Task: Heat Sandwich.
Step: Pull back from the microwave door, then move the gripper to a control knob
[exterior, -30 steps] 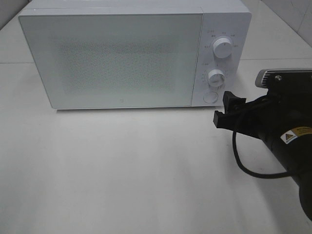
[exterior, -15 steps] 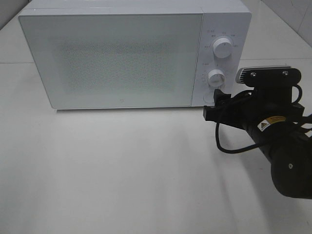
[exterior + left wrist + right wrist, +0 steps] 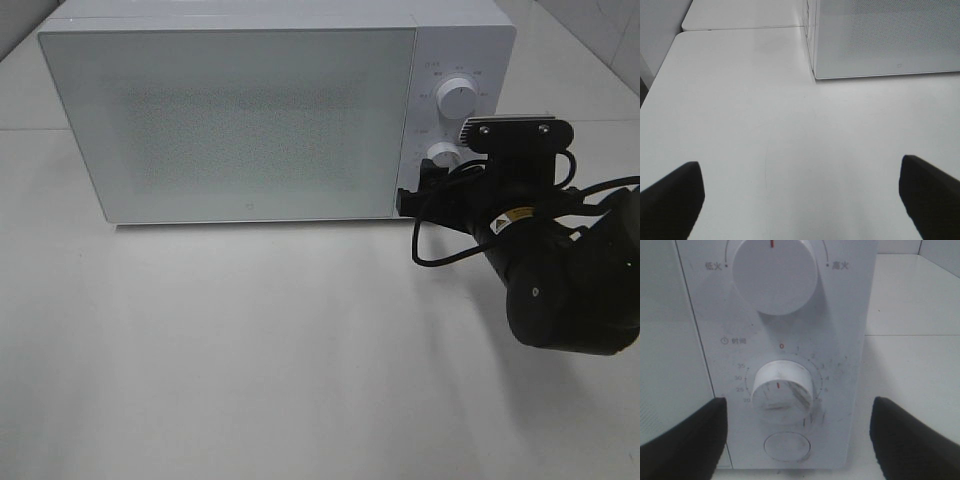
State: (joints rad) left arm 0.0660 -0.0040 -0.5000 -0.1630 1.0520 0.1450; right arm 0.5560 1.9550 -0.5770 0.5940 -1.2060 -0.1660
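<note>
The sandwich is not in view. A white microwave [image 3: 240, 120] stands at the back of the table with its door shut; its inside is hidden. My right gripper [image 3: 415, 192] is open and empty, right in front of the lower control panel. In the right wrist view its two fingers [image 3: 685, 440] straddle the timer knob [image 3: 782, 387] and the round button [image 3: 786, 446] below it, apart from both. My left gripper [image 3: 800, 200] is open and empty above the bare table, left of the microwave [image 3: 890, 40]. It is out of the exterior view.
The upper power knob [image 3: 457, 97] sits above the timer knob [image 3: 443, 155] on the panel. The white table [image 3: 250, 350] stretches in front of the microwave. The right arm's black cable [image 3: 440, 255] loops below the gripper.
My right arm has moved left and toward the microwave, from beside the panel to right in front of its lower knob and button. The door stays shut.
</note>
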